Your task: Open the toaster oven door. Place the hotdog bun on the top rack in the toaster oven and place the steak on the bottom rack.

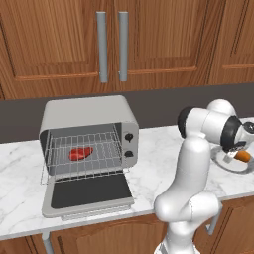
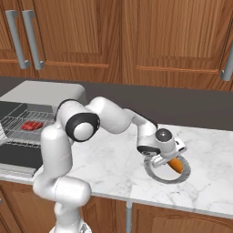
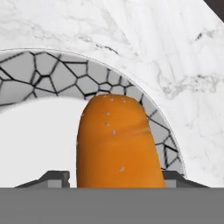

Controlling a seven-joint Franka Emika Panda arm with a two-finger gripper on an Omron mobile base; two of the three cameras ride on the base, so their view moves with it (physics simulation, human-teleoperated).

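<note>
At lower right of the right base view, the orange-brown hotdog bun [image 2: 175,165] lies between the two-finger gripper's [image 2: 169,160] jaws on the crackle-rimmed plate [image 2: 157,176]; whether it is clamped cannot be told. Firm closure should be confirmed before lifting.

White marble counter [image 1: 158,154] bears the toaster oven [image 1: 89,131] (door down) and a plate [image 2: 157,173].

The arm reaches right across the marble desk [image 2: 109,168], its tool [image 2: 169,160] down over a round plate [image 2: 157,175] near the desk's front edge. An orange-brown bun [image 2: 175,165] lies on the plate at the tool; whether the tool grips it cannot be told. At the desk's left end stands the toaster oven [image 2: 43,93], door [image 2: 16,157] folded down, a red steak [image 2: 32,125] on a wire rack [image 2: 20,132] inside.
</note>
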